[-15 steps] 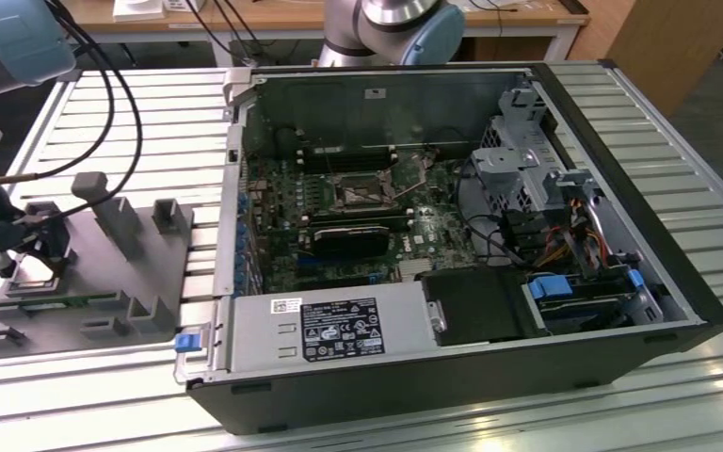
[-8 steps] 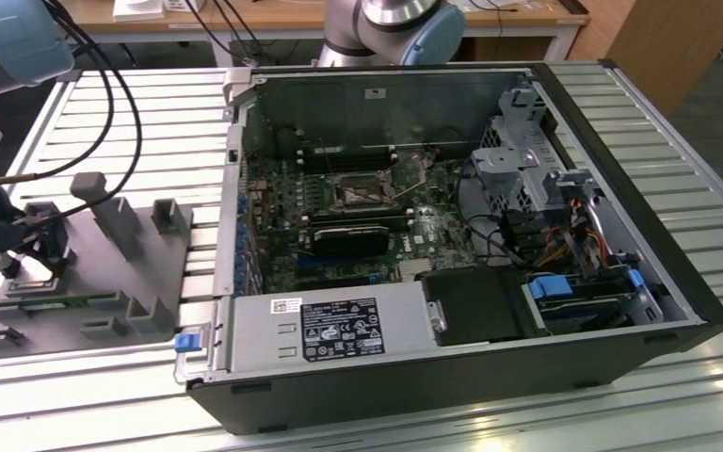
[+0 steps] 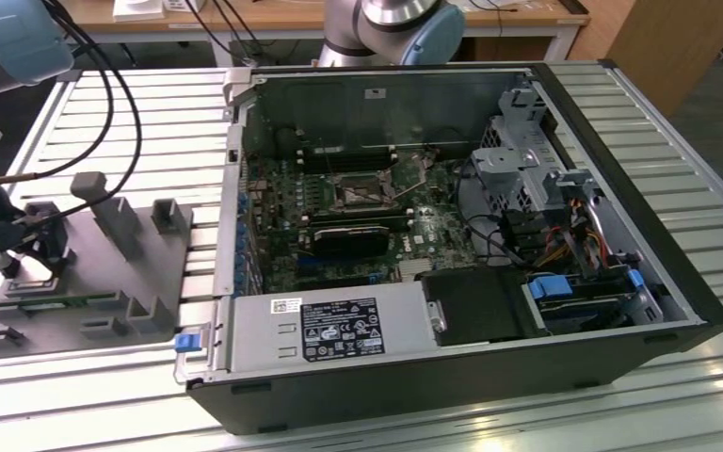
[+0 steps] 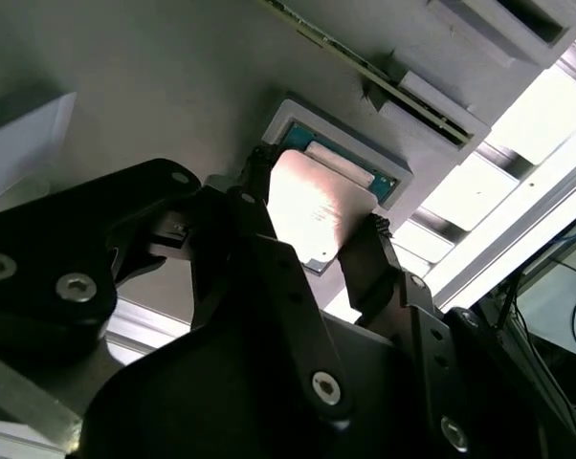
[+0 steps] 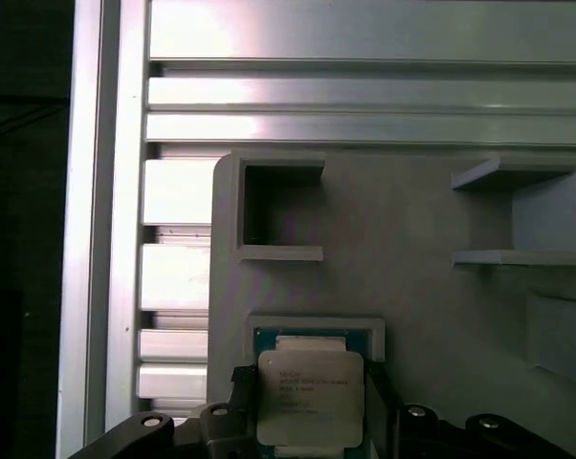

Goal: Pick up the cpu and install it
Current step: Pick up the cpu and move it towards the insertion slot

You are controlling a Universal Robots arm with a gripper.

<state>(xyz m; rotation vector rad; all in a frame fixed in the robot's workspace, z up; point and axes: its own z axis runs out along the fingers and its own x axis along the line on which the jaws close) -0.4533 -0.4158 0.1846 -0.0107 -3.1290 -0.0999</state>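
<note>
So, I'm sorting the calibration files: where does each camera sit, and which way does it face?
Exterior view: off the arm, high over the slatted table, looking down aslant at the open computer case, grey tray at the exterior view's left; the arm shows there.
First wrist view: on the arm, looking down on the tray; the gripper shows, shut on the cpu.
Second wrist view: on the arm, looking slantwise along the gripper at the cpu.
Both wrist views share gripper, cpu and tray.
</note>
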